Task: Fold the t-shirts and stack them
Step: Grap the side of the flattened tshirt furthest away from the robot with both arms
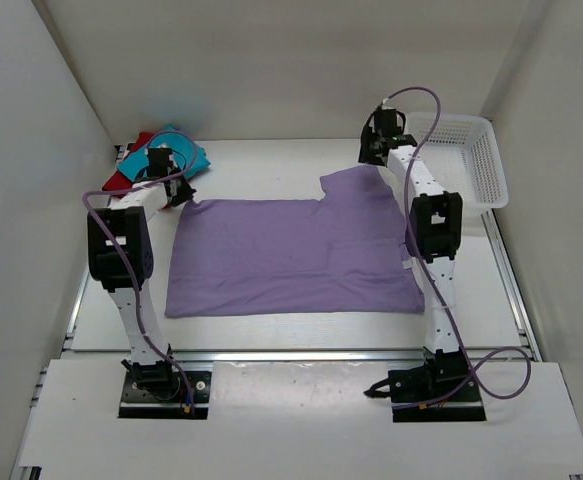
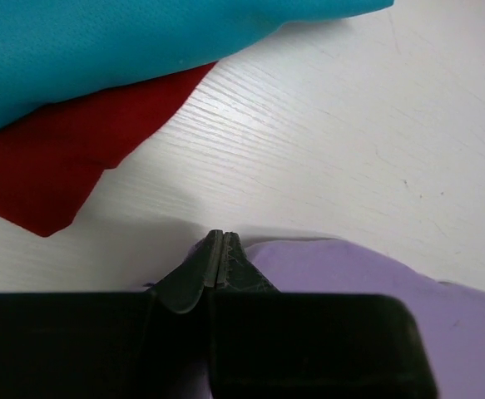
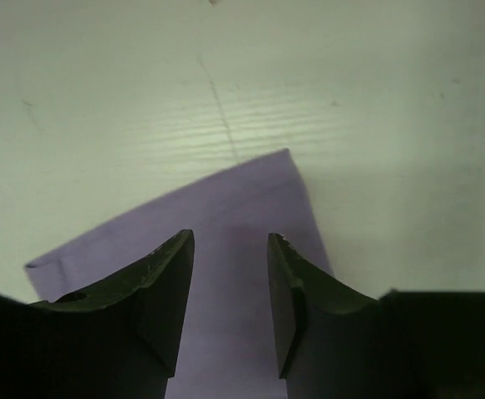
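**Lilac shirt (image 1: 291,250) spread flat just left of the basket (image 1: 495,170): one far corner pinched, the other free.**

Well left of the basket, the red shirt (image 2: 51,158) and teal shirt (image 2: 101,50) lie bunched together. Nearer it, my left tool (image 2: 216,249) is pressed together on the lilac shirt's far corner, its arm reaching low over the worktop (image 1: 271,160). Right beside the basket, my right tool (image 3: 230,249) hangs spread above the sleeve, gripping nothing, its arm stretched far forward. I judge a clean fold needs both far corners pinched firmly, then drawn evenly to the near hem.
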`<state>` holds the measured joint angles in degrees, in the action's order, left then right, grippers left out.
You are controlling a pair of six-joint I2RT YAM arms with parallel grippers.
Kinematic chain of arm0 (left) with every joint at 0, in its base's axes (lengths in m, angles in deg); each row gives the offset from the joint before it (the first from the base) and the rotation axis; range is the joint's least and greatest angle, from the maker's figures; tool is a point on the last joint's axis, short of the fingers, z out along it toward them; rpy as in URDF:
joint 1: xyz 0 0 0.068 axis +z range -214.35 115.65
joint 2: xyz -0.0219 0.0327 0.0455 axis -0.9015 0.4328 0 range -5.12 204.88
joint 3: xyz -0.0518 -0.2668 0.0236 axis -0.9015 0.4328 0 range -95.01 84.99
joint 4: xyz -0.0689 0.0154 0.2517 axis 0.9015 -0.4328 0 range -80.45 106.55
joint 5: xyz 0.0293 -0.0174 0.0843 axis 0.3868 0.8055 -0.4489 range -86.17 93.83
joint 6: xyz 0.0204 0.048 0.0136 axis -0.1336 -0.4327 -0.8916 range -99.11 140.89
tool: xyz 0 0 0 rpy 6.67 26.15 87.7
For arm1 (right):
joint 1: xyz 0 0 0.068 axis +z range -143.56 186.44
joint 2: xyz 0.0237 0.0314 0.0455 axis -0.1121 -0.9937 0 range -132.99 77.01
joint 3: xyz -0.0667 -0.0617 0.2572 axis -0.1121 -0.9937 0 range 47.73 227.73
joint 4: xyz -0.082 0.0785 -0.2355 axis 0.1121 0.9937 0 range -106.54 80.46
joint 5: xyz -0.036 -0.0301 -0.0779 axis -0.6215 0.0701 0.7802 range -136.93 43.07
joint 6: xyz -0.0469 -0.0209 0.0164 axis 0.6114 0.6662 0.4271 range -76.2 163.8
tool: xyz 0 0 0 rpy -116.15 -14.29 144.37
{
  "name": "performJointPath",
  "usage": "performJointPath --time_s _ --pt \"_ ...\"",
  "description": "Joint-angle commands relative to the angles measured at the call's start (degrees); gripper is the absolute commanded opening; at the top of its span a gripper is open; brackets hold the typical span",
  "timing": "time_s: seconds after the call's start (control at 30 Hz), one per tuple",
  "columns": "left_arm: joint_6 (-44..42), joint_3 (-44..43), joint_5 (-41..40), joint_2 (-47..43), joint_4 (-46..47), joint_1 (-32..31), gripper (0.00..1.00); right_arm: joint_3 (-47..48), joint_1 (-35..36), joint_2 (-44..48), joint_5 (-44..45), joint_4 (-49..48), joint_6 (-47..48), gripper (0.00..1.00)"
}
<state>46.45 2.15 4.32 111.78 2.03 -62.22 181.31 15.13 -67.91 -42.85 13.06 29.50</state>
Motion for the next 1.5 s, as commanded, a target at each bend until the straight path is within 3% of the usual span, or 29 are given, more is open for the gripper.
performJointPath --time_s 0.0,0.3,0.57,0.83,1.0,1.27,1.4,1.47 --pt "0.6 -0.6 2.1 -4.1 1.3 -0.5 0.0 2.6 -2.1 -0.9 1.4 5.8 2.3 0.39" --pt "1.1 0.1 1.8 -4.2 2.7 -1.1 0.0 4.3 -4.6 -5.5 -4.9 6.9 3.6 0.53" --pt "0.8 1.2 1.5 -4.3 3.1 -0.6 0.0 3.7 -4.9 -5.9 -12.3 4.1 2.9 0.53" --pt "0.8 2.7 2.5 -6.2 4.7 -1.3 0.0 5.8 -6.4 -7.0 -16.2 4.0 0.0 0.27" --pt "-0.1 3.4 1.1 -6.9 4.5 -1.5 0.0 7.3 -5.8 -6.7 -15.7 3.0 -1.3 0.01" --pt "0.7 4.4 2.0 -7.7 4.2 0.1 0.0 12.4 -5.5 0.2 -18.0 12.8 0.9 0.0" --pt "1.7 6.1 4.2 -9.4 4.2 1.6 0.0 10.1 -7.5 5.0 -25.4 19.6 1.7 0.0" --pt "1.0 6.3 4.2 -9.9 4.3 1.7 0.0 6.3 -7.6 6.3 -24.3 20.8 2.9 0.0"
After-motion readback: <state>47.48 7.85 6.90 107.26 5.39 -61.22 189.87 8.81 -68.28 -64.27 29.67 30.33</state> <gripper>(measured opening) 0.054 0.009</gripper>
